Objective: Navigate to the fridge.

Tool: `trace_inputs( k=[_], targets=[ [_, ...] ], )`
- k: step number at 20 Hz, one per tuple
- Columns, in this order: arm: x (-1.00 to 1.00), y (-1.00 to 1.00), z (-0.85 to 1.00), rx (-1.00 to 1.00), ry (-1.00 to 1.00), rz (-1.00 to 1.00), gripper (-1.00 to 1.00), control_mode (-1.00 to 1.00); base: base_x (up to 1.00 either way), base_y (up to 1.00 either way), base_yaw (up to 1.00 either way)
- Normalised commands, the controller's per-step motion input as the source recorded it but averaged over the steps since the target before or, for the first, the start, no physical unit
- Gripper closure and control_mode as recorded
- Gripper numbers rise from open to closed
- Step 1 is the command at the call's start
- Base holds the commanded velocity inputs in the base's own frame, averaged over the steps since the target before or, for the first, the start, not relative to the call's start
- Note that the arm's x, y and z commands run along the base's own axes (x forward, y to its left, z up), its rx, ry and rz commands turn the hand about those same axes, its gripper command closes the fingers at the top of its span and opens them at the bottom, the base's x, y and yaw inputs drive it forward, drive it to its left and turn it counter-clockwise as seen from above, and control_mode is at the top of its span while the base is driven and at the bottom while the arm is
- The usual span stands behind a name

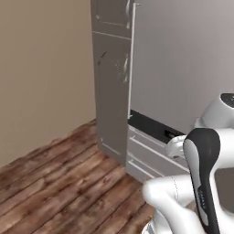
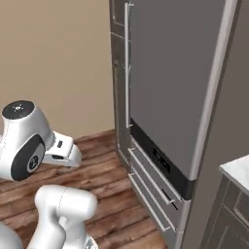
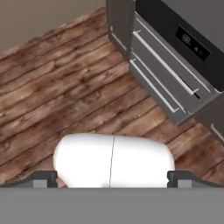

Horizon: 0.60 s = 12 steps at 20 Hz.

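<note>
The end effector [image 3: 112, 177] shows in the hand view as two dark finger tips set wide apart, nothing between them, hanging over the arm's own white link short of the fridge [image 3: 175, 57]. Judged from the folded arm in both base views, it is kept tucked and empty because the task is one of driving, not of grasping.

The fridge [image 2: 175, 87] stands directly ahead of the base, with a tall grey cabinet between it and the beige wall [image 2: 53, 63]. Its pale door, long slim bar handle [image 2: 127, 63] and black band [image 2: 160, 160] sit above the drawer fronts [image 2: 153, 194]. The approach looks nearly complete, in my judgement.

The right base view shows the corner of a pale counter [image 2: 238, 170] just beside the fridge on the side away from the wall, with dark cabinet fronts below. The left base view gives the tall cabinet on the fridge's wall side and the open floor before it. The hand view gives the band's small display [image 3: 192, 43] and the drawer handles closely.
</note>
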Motion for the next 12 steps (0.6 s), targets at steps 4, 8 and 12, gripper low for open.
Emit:
trace_inputs(
  k=[4,8,12],
  targets=[
    [0.0,0.0,0.0,0.0,0.0,0.0,-1.0,1.0,1.0,0.53,-0.57],
    [0.0,0.0,0.0,0.0,0.0,0.0,-1.0,1.0,1.0,0.59,-0.63],
    [0.0,0.0,0.0,0.0,0.0,0.0,-1.0,1.0,0.93,0.65,-0.68]
  ],
)
